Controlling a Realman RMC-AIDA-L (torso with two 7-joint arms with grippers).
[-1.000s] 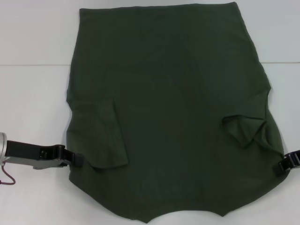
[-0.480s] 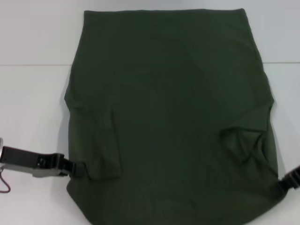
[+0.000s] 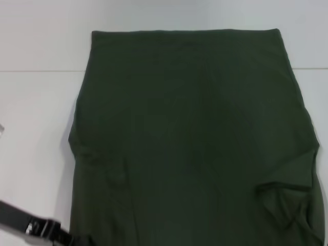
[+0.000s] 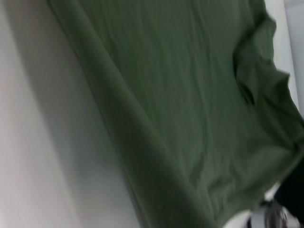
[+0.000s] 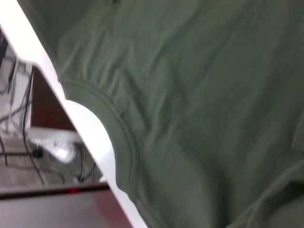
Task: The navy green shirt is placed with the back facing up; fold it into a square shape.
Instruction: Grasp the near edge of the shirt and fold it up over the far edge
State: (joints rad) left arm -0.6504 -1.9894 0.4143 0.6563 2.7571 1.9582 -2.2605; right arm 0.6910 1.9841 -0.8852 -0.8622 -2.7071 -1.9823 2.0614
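The navy green shirt (image 3: pixel 189 138) lies flat on the white table (image 3: pixel 36 133), plain side up, and fills most of the head view. Its far hem runs straight across the back, and both sleeves are tucked inward, with a folded pocket of cloth (image 3: pixel 287 202) at the near right. My left gripper (image 3: pixel 77 240) is at the shirt's near left edge, shut on the cloth at the bottom of the picture. The head view does not show my right gripper. In the left wrist view a dark shape (image 4: pixel 290 190) sits at the shirt's edge, at the lower right. The collar (image 5: pixel 118 133) lies at the table's near edge.
Bare white table (image 3: pixel 31 169) lies left of the shirt, and a strip of it (image 3: pixel 164 15) shows beyond the far hem. Past the table's near edge (image 5: pixel 80 114) there are cables and floor (image 5: pixel 38 152).
The shirt has slid toward me: its far hem sits lower in the head view and the sleeves are nearer the bottom. Both grippers moved the same way, and the right one left the head view.
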